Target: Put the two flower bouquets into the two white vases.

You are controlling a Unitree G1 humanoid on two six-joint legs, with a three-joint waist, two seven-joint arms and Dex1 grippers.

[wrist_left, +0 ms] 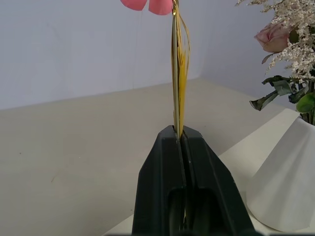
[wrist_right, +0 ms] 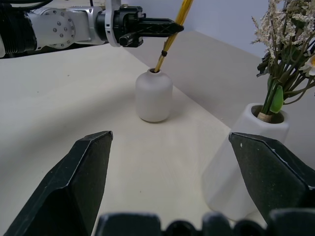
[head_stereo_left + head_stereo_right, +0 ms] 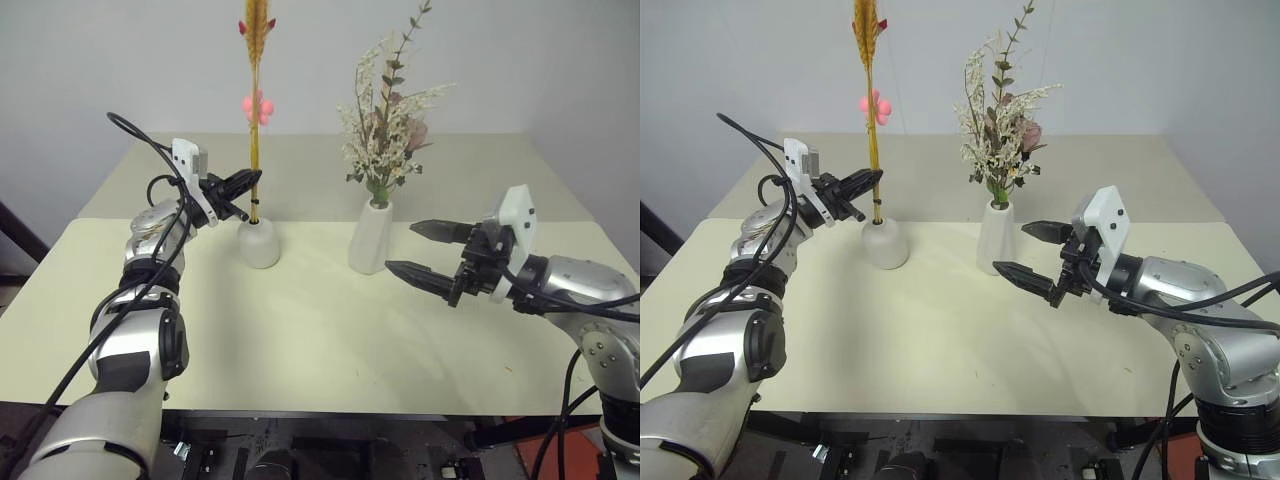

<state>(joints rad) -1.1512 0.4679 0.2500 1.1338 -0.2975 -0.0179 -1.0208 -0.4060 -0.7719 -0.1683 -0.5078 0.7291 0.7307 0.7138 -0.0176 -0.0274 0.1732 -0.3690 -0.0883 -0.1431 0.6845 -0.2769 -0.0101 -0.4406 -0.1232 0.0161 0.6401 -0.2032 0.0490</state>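
The slim bunch of golden wheat stalks (image 3: 256, 110) with pink blossoms stands upright, its stem end inside the mouth of the short round white vase (image 3: 259, 243). My left gripper (image 3: 250, 182) is shut on those stalks just above the vase, as the left wrist view shows with the stalks (image 1: 179, 73) rising from between the fingers. The bushy bouquet (image 3: 388, 120) of cream sprigs, green leaves and a pink bloom sits in the taller tapered white vase (image 3: 370, 238). My right gripper (image 3: 422, 250) hangs open, level, to the right of the tall vase, holding nothing.
Both vases stand near the seam between the front table (image 3: 300, 340) and a second table (image 3: 480, 170) behind it. A pale wall rises behind the tables. Black cables loop along my left arm.
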